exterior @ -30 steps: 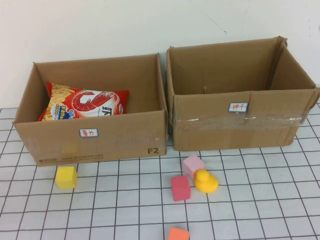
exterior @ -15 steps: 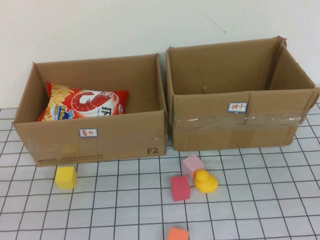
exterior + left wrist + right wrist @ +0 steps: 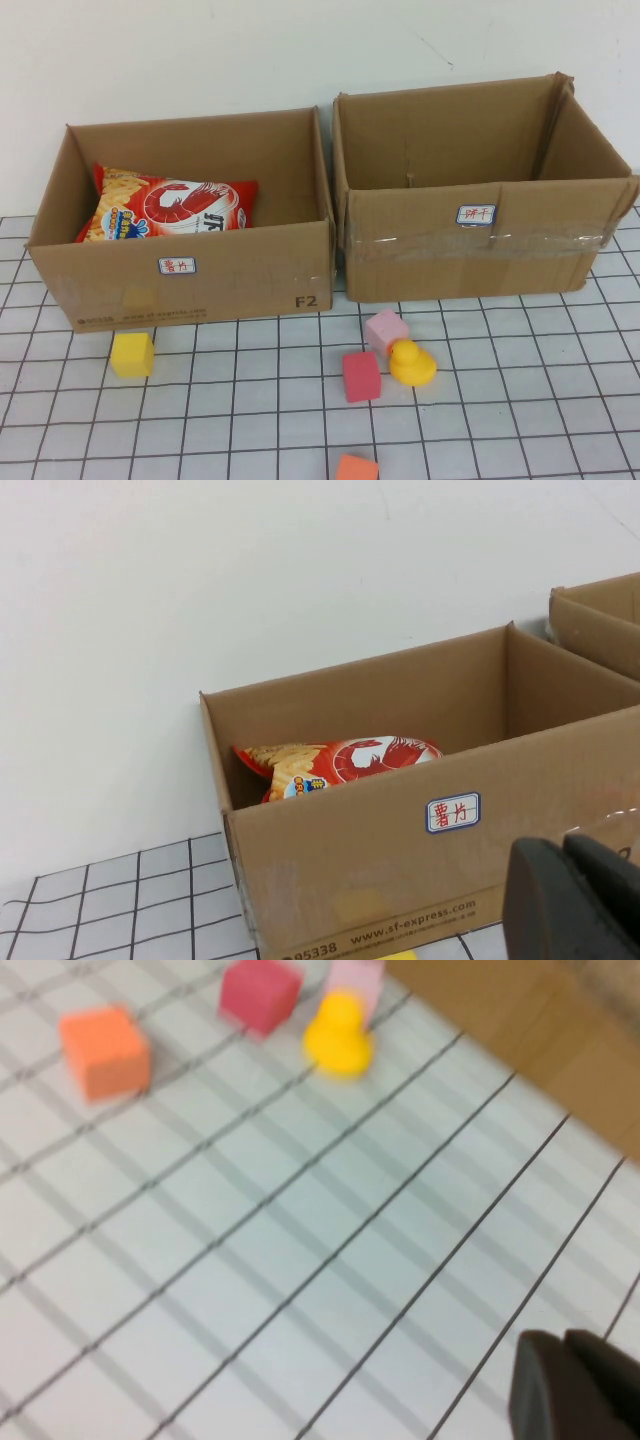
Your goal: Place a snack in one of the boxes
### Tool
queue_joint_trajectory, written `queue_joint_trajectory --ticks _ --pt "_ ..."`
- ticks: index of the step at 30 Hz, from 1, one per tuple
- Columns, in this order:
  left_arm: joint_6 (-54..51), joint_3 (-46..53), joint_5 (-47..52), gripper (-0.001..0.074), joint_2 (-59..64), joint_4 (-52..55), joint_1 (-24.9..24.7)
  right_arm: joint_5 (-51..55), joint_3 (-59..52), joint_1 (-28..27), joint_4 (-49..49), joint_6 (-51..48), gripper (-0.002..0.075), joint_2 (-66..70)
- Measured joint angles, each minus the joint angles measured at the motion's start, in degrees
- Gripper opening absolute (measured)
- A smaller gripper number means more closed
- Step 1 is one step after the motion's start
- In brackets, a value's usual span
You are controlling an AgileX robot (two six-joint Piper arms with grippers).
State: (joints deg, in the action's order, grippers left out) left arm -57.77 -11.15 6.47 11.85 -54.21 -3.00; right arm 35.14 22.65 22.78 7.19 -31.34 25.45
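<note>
Two boxes: the left box (image 3: 185, 265) already holds the snack bag (image 3: 170, 212). Left end effector (image 3: 580, 900) and right end effector (image 3: 575, 1385), both clenched and empty, hang over the near desk (image 3: 500, 400); any needless reach risks nudging the toys.

Non-task stuff on the grid table (image 3: 520, 420): yellow cube (image 3: 132, 354) near left, well apart from the rest. Centre cluster: pink cube (image 3: 384, 328), w/ yellow duck (image 3: 411, 363) touching its near-right side, red cube (image 3: 361, 376) just left of duck. Orange cube (image 3: 356, 468) nearest, cut by frame edge. White wall (image 3: 200, 50) at far side.
</note>
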Motion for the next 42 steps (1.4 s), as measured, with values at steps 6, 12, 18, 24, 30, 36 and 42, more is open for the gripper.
queue_joint_trajectory --ticks 6,12,18,24,30,36,42 --pt "-0.2 0.1 0.2 -0.0001 0.1 -0.1 0.0 3.1 -1.5 0.0 0.0 0.0 -0.0001 0.0" --pt "-0.3 0.1 3.1 -0.0001 0.1 -0.1 0.0 3.2 -1.5 0.0 0.1 -0.1 -0.0001 0.0" --pt "-0.3 0.1 8.2 -0.0001 0.1 -0.1 0.0 3.2 -1.5 0.0 0.1 -0.1 -0.0001 0.0" --pt "-0.3 2.3 5.8 -0.0001 -3.8 0.9 -0.1 3.3 -1.5 0.0 0.1 -0.1 -0.0001 0.0" --pt "27.6 6.8 -0.7 -0.0001 -6.8 27.7 -0.3 3.3 -1.5 0.0 0.1 -0.1 -0.0001 0.0" --pt "61.8 12.4 -1.2 -0.0001 -8.8 54.9 -0.5 3.3 -1.5 0.0 0.2 -0.1 -0.0001 0.0" --pt "66.5 12.7 11.5 -0.0001 -12.3 56.4 -0.8 3.4 -1.5 0.0 0.2 -0.1 -0.0001 -0.1"
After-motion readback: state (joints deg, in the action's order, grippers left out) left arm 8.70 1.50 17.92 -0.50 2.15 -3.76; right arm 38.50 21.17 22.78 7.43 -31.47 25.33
